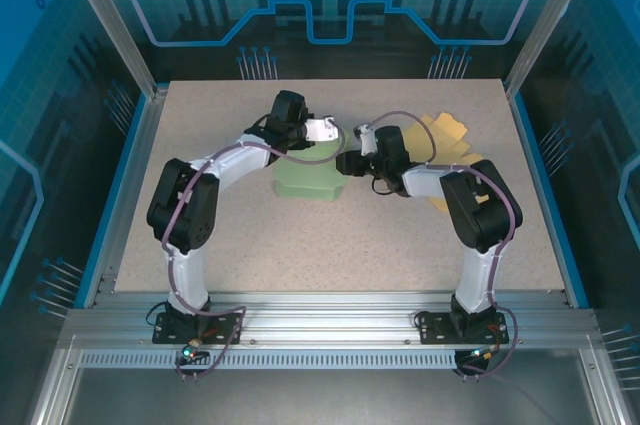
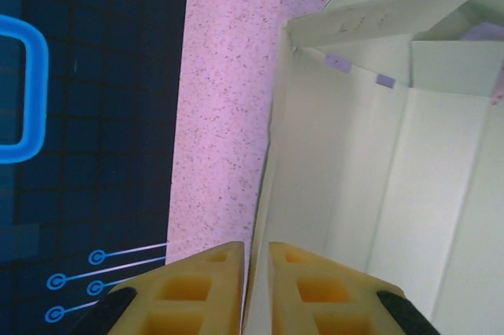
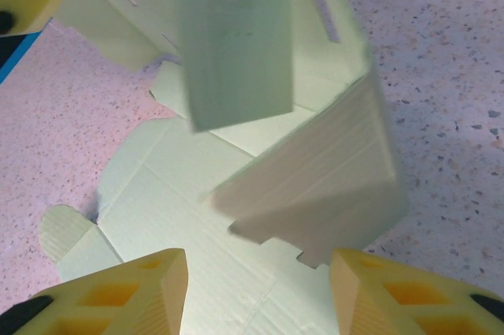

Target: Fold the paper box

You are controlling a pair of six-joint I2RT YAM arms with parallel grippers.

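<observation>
The paper box [image 1: 310, 177] is pale green and half-formed, lying mid-table between the two arms. My left gripper [image 1: 325, 133] reaches over its far edge. In the left wrist view the left gripper [image 2: 257, 250] is shut on the thin edge of an upright side wall of the box [image 2: 354, 193]. My right gripper [image 1: 345, 162] is at the box's right side. In the right wrist view the right gripper [image 3: 260, 288] is open above the flat base panel [image 3: 181, 193], with a raised side flap [image 3: 315, 185] just ahead of its fingers and nothing held.
Several yellow paper sheets [image 1: 445, 130] lie at the back right behind the right arm. The speckled tabletop [image 1: 300, 255] stretches bare in front of the box. Blue-lit enclosure walls and aluminium posts [image 1: 110, 35] surround the table.
</observation>
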